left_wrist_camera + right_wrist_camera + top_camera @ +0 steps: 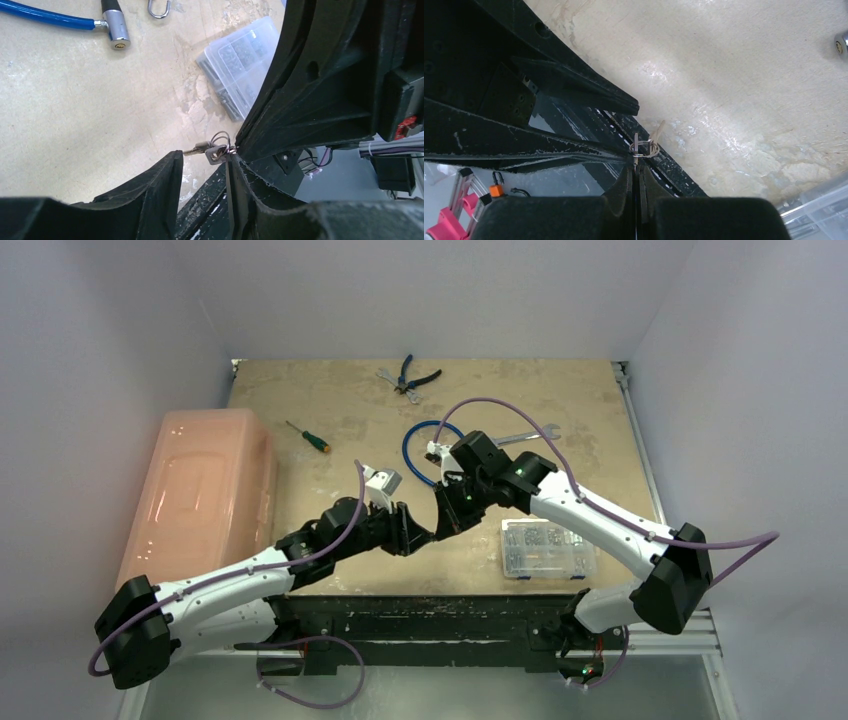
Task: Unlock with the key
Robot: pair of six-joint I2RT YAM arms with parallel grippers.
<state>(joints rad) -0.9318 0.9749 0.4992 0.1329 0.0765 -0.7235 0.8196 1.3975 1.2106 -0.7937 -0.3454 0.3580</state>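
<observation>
Two small silver keys on a ring hang between the two gripper tips above the table's near edge. My right gripper is shut on one flat key, whose head and ring stick out past the fingertips. The second key dangles from the ring. My left gripper is open, its jaws apart, and the keys sit at the tip of its right finger. In the top view the left gripper and right gripper meet tip to tip. The blue cable lock lies farther back on the table.
A clear parts box sits near the front right. A pink bin stands at the left. A wrench, a screwdriver and pliers lie toward the back. The table's black front rail runs below the keys.
</observation>
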